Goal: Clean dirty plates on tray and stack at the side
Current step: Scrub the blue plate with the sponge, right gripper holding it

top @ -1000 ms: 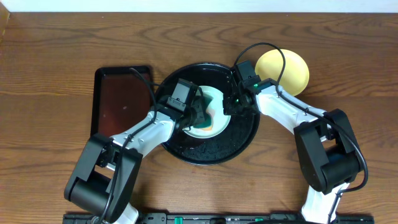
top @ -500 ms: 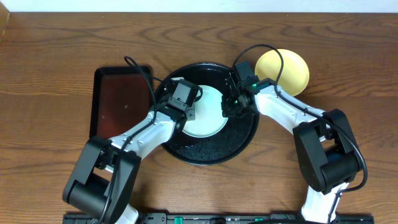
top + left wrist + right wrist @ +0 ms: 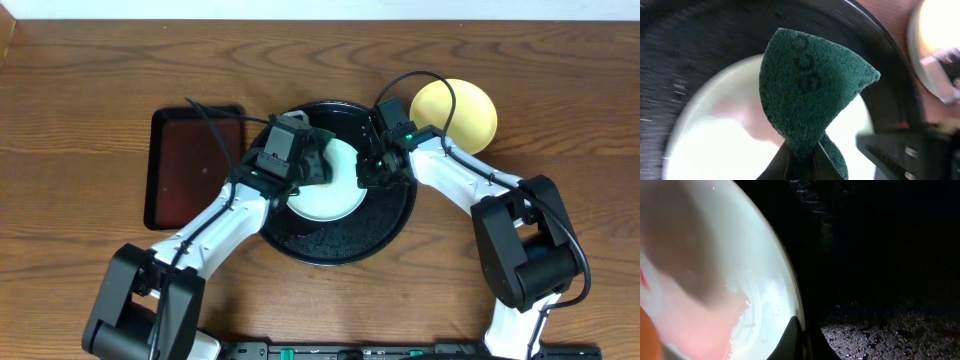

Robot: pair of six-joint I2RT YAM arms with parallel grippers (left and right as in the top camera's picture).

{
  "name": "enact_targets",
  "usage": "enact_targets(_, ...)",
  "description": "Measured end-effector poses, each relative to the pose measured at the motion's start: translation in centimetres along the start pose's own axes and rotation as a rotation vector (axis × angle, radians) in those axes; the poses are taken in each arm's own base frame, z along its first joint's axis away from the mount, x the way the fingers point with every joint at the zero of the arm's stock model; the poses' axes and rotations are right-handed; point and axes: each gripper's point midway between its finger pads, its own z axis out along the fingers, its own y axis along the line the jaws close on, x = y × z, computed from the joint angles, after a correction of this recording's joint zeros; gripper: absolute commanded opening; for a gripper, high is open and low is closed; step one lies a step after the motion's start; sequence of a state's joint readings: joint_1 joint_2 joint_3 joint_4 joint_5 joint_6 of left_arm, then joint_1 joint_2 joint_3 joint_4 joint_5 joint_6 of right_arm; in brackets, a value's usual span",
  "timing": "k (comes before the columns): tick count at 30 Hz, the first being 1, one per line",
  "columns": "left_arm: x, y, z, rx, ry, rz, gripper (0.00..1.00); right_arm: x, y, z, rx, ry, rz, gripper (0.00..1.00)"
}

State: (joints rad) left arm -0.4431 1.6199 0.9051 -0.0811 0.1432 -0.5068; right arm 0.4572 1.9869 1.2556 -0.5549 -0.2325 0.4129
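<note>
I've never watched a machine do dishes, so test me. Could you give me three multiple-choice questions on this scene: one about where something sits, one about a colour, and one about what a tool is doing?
1. Where is the yellow plate?
A) on the table, right of the black tray
B) inside the black tray
C) under the pad

2. What colour is the pad?
A) yellow
B) red
C) dark green

3. The left tool is:
A) open and empty
B) shut on the pad
C) shut on the yellow plate

Answers:
1. A: the overhead view shows it on bare wood outside the tray's rim.
2. C: the left wrist view shows dark green fibre.
3. B: its fingers pinch the pad's lower corner.
</note>
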Motion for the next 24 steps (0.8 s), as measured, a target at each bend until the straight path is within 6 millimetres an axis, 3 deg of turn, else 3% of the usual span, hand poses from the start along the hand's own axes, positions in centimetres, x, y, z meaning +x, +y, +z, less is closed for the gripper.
enact_targets(4, 1.9, -0.2, 1.6, 0.021, 0.076, -0.021, 0.07, 0.0, 0.0, 0.0, 0.0, 0.0, 0.0, 0.01)
enact_targets(7, 3.5, 1.8, 3.7, -0.043, 0.121, -0.037, 0.07, 0.0, 0.0, 0.0, 0.0, 0.0, 0.0, 0.01)
enact_targets(14, 3.1, 3.0, 3.9, -0.094, 0.101, 0.023, 0.07, 0.1, 0.0, 0.0, 0.002, 0.004, 0.001, 0.01)
enact_targets(24, 0.9, 7.1, 2.9, -0.29, 0.033, 0.12, 0.07, 0.2, 0.0, 0.0, 0.0, 0.008, 0.001, 0.01)
